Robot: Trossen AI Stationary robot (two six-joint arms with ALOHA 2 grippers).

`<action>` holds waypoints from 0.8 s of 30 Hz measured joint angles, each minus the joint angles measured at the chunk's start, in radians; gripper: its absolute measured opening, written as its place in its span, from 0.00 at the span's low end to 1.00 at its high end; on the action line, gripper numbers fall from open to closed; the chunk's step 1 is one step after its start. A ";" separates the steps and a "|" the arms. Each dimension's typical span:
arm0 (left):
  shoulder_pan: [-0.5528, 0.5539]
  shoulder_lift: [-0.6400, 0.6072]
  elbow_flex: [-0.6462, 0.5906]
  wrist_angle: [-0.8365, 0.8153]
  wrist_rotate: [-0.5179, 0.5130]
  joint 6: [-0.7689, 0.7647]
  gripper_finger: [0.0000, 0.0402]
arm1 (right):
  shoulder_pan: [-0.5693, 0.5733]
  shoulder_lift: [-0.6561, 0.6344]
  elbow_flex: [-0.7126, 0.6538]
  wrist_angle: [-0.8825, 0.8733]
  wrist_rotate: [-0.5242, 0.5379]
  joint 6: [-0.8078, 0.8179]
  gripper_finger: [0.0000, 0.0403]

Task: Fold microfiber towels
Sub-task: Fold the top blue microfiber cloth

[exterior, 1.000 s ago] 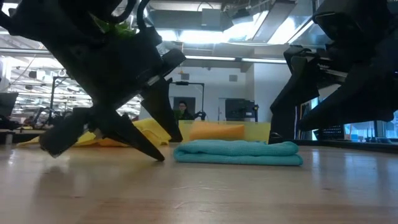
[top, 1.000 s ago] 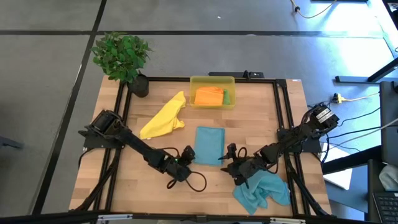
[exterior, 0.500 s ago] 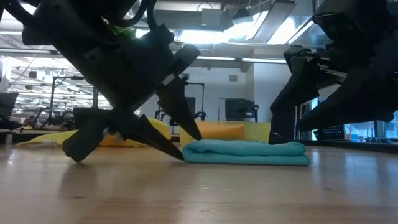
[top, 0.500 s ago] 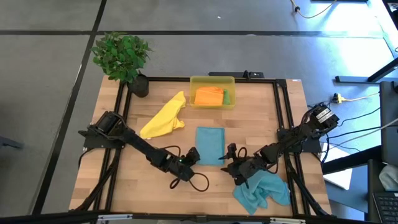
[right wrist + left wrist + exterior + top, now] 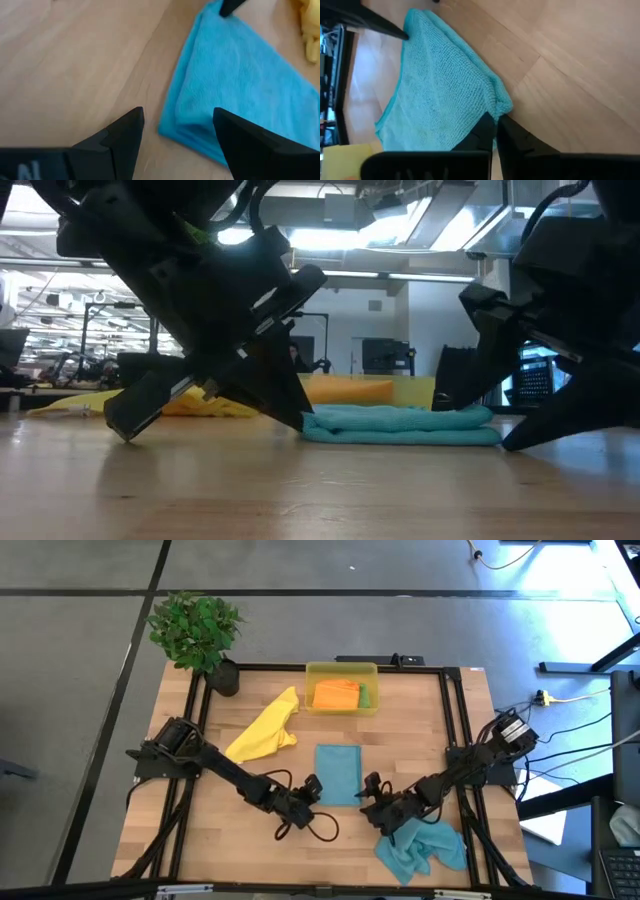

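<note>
With both arms low at the near edge:
Left gripper [image 5: 313, 787]: pinched on the folded teal towel [image 5: 338, 773], mid-table.
Right gripper [image 5: 371, 790]: spread, empty.
Risk: layers slipping — one-corner lift unfolds it.

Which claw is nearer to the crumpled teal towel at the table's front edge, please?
The right claw: its arm lies just beside the crumpled teal towel, open at the folded teal towel. The left claw is shut at that folded towel's opposite corner, farther away.
</note>
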 joint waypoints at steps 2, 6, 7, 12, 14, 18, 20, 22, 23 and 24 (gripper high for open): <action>0.002 0.000 0.000 0.000 0.007 -0.007 0.01 | 0.005 0.014 0.012 -0.006 0.019 -0.018 0.60; 0.003 0.000 0.000 0.001 0.020 -0.012 0.00 | 0.010 0.021 0.042 -0.069 0.046 -0.049 0.60; 0.003 0.000 0.000 0.001 0.020 -0.014 0.00 | 0.010 0.021 0.050 -0.092 0.047 -0.051 0.60; 0.002 -0.011 -0.003 0.017 0.033 -0.088 0.00 | 0.010 0.021 0.062 -0.142 0.066 -0.053 0.60; 0.006 -0.025 -0.004 0.018 0.053 -0.135 0.00 | 0.013 0.021 0.061 -0.145 0.071 -0.053 0.60; 0.014 -0.061 -0.009 0.002 0.092 -0.187 0.00 | 0.019 0.021 0.061 -0.147 0.077 -0.039 0.60; 0.020 -0.074 -0.006 0.012 0.111 -0.203 0.00 | 0.026 0.023 0.060 -0.142 0.087 -0.040 0.60; 0.026 -0.081 -0.006 0.008 0.120 -0.224 0.00 | 0.031 0.023 0.059 -0.137 0.095 -0.041 0.60; 0.032 -0.081 -0.006 0.012 0.132 -0.235 0.00 | 0.034 0.023 0.058 -0.134 0.099 -0.042 0.60; 0.038 -0.081 -0.006 0.011 0.139 -0.247 0.00 | 0.038 0.024 0.058 -0.132 0.104 -0.043 0.60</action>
